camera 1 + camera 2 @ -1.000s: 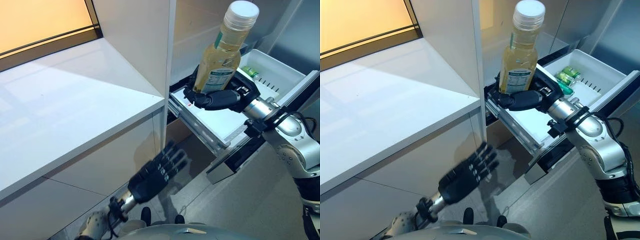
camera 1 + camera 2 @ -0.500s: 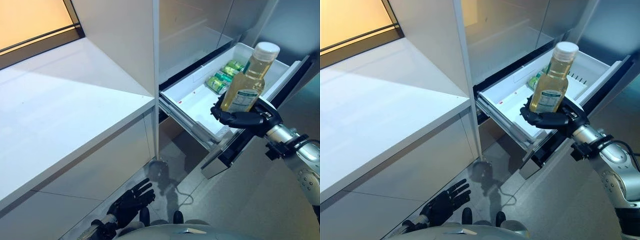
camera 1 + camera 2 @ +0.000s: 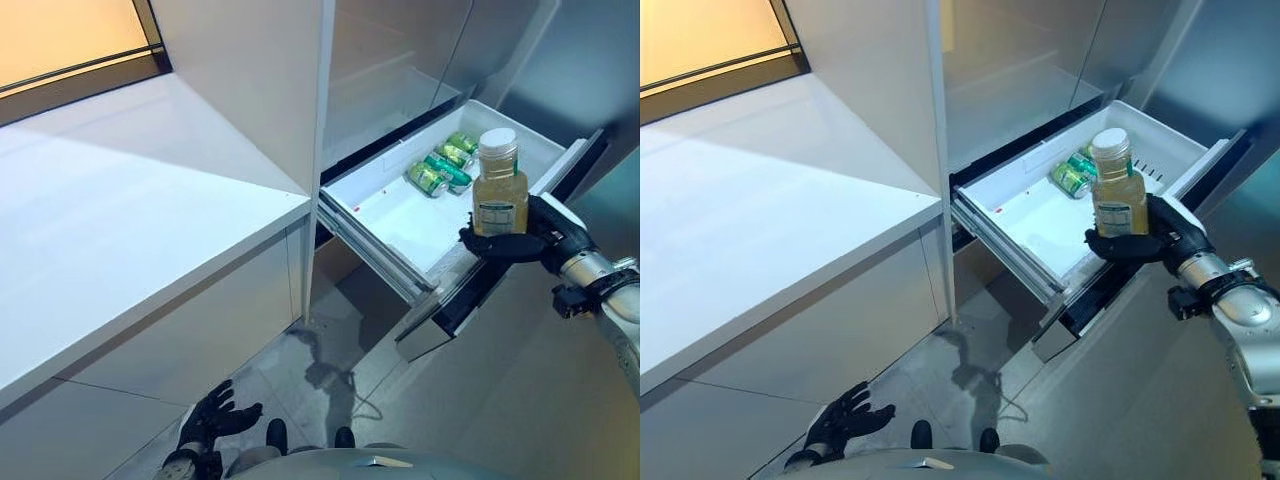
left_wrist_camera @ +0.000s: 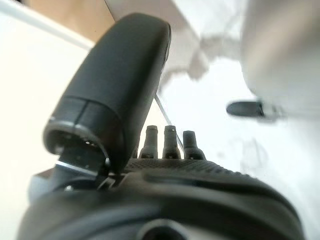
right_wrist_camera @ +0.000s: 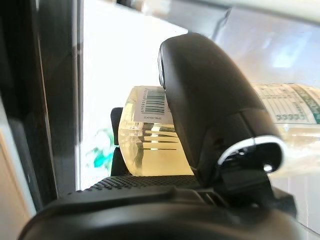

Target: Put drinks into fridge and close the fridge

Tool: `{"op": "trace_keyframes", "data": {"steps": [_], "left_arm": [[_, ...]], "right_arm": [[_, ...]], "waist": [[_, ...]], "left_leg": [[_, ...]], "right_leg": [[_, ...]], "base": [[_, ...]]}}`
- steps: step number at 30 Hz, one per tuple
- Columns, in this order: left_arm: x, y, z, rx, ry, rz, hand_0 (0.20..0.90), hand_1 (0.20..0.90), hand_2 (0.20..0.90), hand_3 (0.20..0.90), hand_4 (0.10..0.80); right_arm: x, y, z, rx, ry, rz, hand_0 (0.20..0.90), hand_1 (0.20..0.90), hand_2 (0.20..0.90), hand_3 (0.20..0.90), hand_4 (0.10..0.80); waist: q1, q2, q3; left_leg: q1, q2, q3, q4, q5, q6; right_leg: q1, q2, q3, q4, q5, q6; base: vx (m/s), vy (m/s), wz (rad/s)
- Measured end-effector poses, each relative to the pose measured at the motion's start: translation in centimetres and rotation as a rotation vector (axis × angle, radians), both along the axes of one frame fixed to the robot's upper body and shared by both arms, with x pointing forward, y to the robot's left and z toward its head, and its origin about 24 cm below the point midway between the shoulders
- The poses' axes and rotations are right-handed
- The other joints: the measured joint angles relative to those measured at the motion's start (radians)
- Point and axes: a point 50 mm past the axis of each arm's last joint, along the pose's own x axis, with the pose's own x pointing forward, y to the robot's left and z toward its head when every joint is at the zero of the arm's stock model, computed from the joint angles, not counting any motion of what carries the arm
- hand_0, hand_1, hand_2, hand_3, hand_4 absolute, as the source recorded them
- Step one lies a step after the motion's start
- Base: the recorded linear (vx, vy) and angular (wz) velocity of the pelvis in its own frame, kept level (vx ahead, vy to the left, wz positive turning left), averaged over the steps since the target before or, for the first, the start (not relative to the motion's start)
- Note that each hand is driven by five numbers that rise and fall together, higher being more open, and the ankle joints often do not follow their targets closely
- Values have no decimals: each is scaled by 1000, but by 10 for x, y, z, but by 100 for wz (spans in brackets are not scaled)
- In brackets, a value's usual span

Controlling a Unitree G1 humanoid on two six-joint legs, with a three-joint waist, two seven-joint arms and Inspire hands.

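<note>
A: Bottle (image 3: 499,190) status? Pale yellow drink, white cap, label on the front.

B: Upright, wrapped by the right hand (image 3: 535,240) around its lower body. Right wrist view confirms it, thumb and fingers curled round the base. It hangs over the front edge of the open fridge drawer (image 3: 395,215), at about 3 o'clock in the head views. Bottom of the bottle is not resting on anything visible.

A: Drawer contents?

B: Green cans (image 3: 441,165) lying on their sides at the back of the white tray, roughly 1 o'clock. They are well apart from the bottle, no contact. Rest of the tray floor is bare white. Dark drawer front (image 3: 455,305) sticks out below the hand, toward 4 o'clock.

A: Left hand?

B: Left hand (image 3: 208,425) is low at 7 o'clock, near the floor, holding nothing. Fingers are spread and loose. Its wrist view shows the fingers straight out, with nothing between them and the thumb.

A: Anything else in frame?

B: White counter (image 3: 130,215) fills 9 to 11 o'clock, with a white upright panel (image 3: 270,80) between it and the fridge compartment. Grey floor (image 3: 330,355) below at 6 o'clock.

A: Fridge shut?

B: No, the drawer is pulled well out.
</note>
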Motion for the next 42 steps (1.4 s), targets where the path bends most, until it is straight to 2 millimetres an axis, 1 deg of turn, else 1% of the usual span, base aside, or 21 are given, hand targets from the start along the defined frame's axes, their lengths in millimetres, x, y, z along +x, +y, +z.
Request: {"op": "trace_keyframes", "data": {"steps": [3, 7, 9, 11, 13, 15, 16, 19, 20, 22, 25, 28, 31, 34, 36, 42], "left_arm": [[-10, 2, -4, 22, 61, -7, 900, 900, 900, 900, 800], [-14, 2, -5, 23, 81, -3, 900, 900, 900, 900, 800], [-12, 2, -5, 22, 73, -6, 900, 900, 900, 900, 800], [-11, 3, -4, 22, 70, -9, 900, 900, 900, 900, 800], [-11, 7, -3, 27, 71, -16, 900, 900, 900, 900, 800], [-11, 11, -2, 33, 70, -21, 900, 900, 900, 900, 800], [-11, 15, -1, 40, 72, -25, 900, 900, 900, 900, 800], [-17, 22, -1, 53, 99, -25, 900, 900, 900, 900, 800], [-22, 27, 0, 59, 116, -27, 900, 900, 900, 900, 800], [-23, 33, 1, 73, 123, -29, 900, 900, 900, 900, 800], [-16, 35, 3, 78, 126, -31, 900, 900, 900, 900, 800], [-6, 36, 4, 83, 134, -32, 900, 900, 900, 900, 800], [7, 36, 7, 96, 114, -52, 900, 900, 900, 900, 800], [13, 38, 9, 103, 112, -57, 900, 900, 900, 900, 800], [23, 39, 12, 106, 88, -63, 900, 900, 900, 900, 800], [33, 41, 15, 112, 79, -69, 900, 900, 900, 900, 800]], "right_arm": [[14, -6, 9, -54, 4, -22, 300, 300, 300, 200, 100], [30, -6, 10, -73, 40, -11, 300, 300, 300, 200, 100], [36, -6, 7, -71, 69, -6, 300, 300, 300, 200, 100], [42, -3, 4, -77, 99, 12, 300, 300, 300, 200, 100], [51, -1, 1, -83, 140, 34, 300, 300, 300, 200, 100], [53, -3, -4, -83, 174, 30, 300, 300, 300, 200, 100], [54, -7, -8, -80, 201, 20, 300, 300, 300, 200, 100], [58, -11, -13, -105, 252, 4, 300, 300, 300, 200, 100], [59, -14, -18, -107, 285, -2, 300, 300, 300, 200, 100], [59, -19, -25, -111, 333, -22, 300, 300, 300, 200, 100], [60, -26, -32, -102, 419, -71, 300, 300, 300, 200, 100], [60, -34, -48, -35, 519, -156, 300, 300, 300, 200, 100], [55, -43, -57, 2, 581, -208, 300, 300, 300, 200, 100], [58, -42, -62, 15, 624, -221, 300, 300, 300, 200, 100], [56, -43, -64, 22, 647, -227, 300, 300, 300, 200, 100], [52, -44, -75, 59, 723, -246, 300, 300, 300, 200, 100]], "waist": [[15, -3, 0], [44, -10, 0], [69, -13, 1], [91, -17, 2], [104, -25, 7], [118, -34, 12], [135, -44, 17], [156, -60, 26], [167, -69, 31], [181, -82, 39], [199, -93, 50], [220, -99, 57], [237, -101, 81], [238, -104, 108], [241, -104, 138], [259, -104, 148]], "left_leg": [[1, 0, -2, 0, 0, 0], [1, 1, -8, 0, 1, -1], [0, 0, -11, 0, 1, -1], [-1, -1, -17, 0, 1, 0], [-4, -2, -26, 0, 4, -1], [-7, -2, -32, 0, 6, -2], [-12, -2, -35, 0, 8, -3], [-21, -2, -41, 1, 12, -3], [-22, -2, -50, 1, 12, -4], [-30, -2, -58, 1, 14, -5], [-48, -4, -64, 1, 22, -5], [-51, -5, -72, 1, 22, -5], [-56, -5, -76, 1, 24, -5], [-56, -4, -79, 1, 25, -6], [-60, -4, -83, 1, 26, -7], [-76, -3, -88, 1, 26, -7]], "right_leg": [[2, 0, -6, 0, 0, 0], [4, 2, -13, 0, 0, 0], [6, 1, -16, 0, 0, 0], [6, 1, -21, 0, 0, 1], [8, 1, -36, 0, -1, 2], [7, 1, -39, 0, -1, 2], [5, 2, -43, 0, -1, 2], [-1, 6, -48, 0, -1, 2], [-1, 7, -52, 0, -1, 2], [-6, 7, -62, 0, -2, 3], [-19, 7, -71, 0, -2, 2], [-19, 7, -75, 0, -2, 2], [-21, 8, -81, 0, -2, 2], [-21, 9, -81, 0, -1, 2], [-22, 9, -88, 0, -1, 2], [-36, 10, -93, 0, -1, 2]], "base": [[93, -33, 2], [80, -29, 6], [90, -37, 6], [94, -45, 6], [66, -59, 14], [38, -55, 12], [29, -58, 10], [22, -66, 9], [24, -65, 9], [39, -69, 14], [25, -48, 11], [-19, -33, 6], [-48, -28, 6], [-16, -8, 1], [-22, -13, 7], [-4, -7, 1]]}}
